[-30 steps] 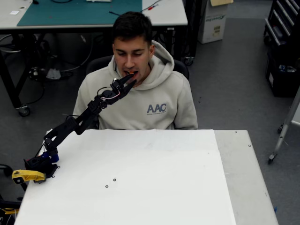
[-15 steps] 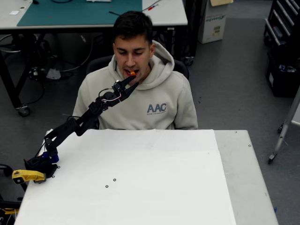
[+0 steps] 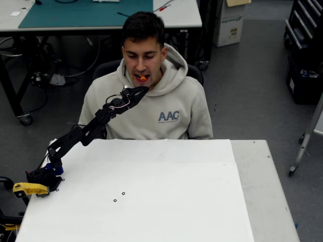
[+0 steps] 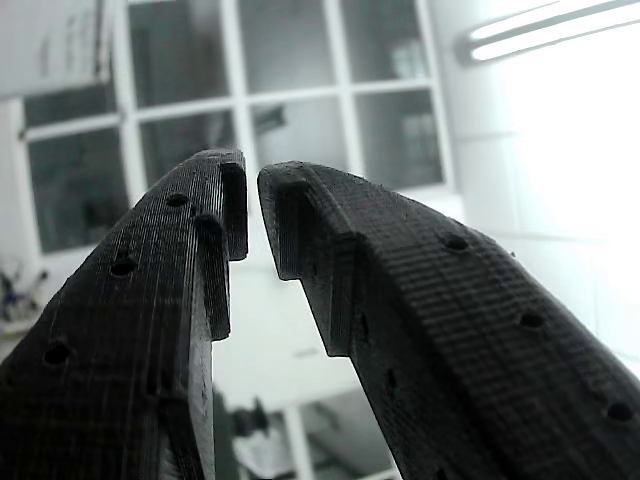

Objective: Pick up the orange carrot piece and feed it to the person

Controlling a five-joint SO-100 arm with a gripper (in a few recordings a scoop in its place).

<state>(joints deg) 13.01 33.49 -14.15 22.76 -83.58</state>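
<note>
The orange carrot piece point(image 3: 143, 77) sits between the person's point(image 3: 151, 101) lips, clear of the arm. Just below the chin, the gripper point(image 3: 143, 90) hangs in the air with its tips drawn nearly together, nothing between them; the wrist view shows the gripper point(image 4: 252, 215) with just a thin slit of light. Below, the white table point(image 3: 151, 201) spreads wide, the arm's base point(image 3: 43, 176) at its left edge. Behind, a workbench with a green mat point(image 3: 86, 12), grey floor, a cardboard box point(image 3: 229, 22). The person's lower body is hidden by the table.
</note>
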